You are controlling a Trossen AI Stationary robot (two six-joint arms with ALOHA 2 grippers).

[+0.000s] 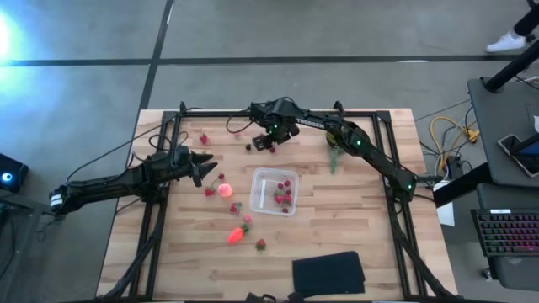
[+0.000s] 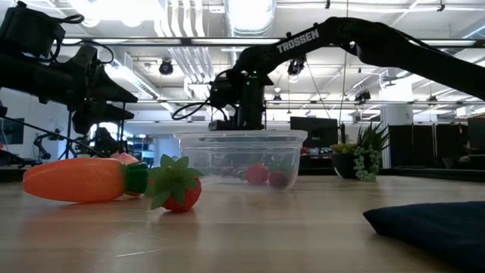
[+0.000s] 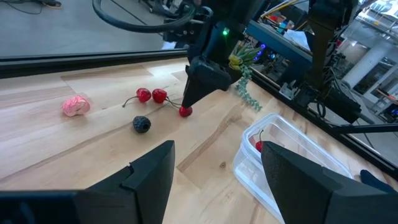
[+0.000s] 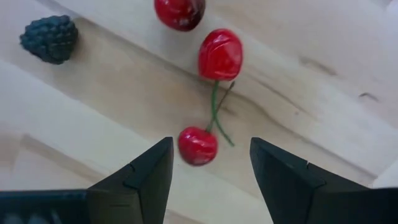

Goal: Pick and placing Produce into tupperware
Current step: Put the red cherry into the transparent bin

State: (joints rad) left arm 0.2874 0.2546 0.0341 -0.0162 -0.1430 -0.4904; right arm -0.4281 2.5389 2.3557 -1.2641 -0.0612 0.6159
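Nearest the front edge of the pale wooden slatted table (image 1: 337, 244) lies a black folded cloth (image 1: 328, 272), flat and apart from everything else. Just beyond it, toward the left, rest an orange carrot-shaped piece with a green top (image 2: 76, 180) and a small red strawberry with green leaves (image 2: 178, 189), the two close but apart, only overlapping in the low view.

At mid-table stands the small clear plastic tupperware, squarish with rounded corners (image 1: 275, 191), upright and without a lid. Inside it sit several small red berries (image 1: 285, 196), gathered toward its right side; their exact number cannot be told. Beside its left wall lies a round pink-orange fruit (image 1: 225, 189), near but not touching, with more small red pieces scattered around it.

The left gripper (image 1: 202, 167) hangs above the table left of the container, its fingers spread and holding nothing.

Farther back, the right gripper (image 4: 208, 165) points down at the table behind the container, fingers spread, with a red cherry on a green stem (image 4: 198, 145) lying between them on the wood. It is not pinched. Its twin red cherry (image 4: 220, 55) lies just beyond, and a dark bumpy blackberry (image 4: 50, 38) rests well to one side. A pale pink crumpled piece (image 3: 76, 105) lies farther along the back of the table.

A spiky green potted plant (image 2: 367, 155) stands at the far right. Beyond the table stretches grey concrete floor (image 1: 337, 29), with a desk carrying a keyboard (image 1: 505, 231) at the right.
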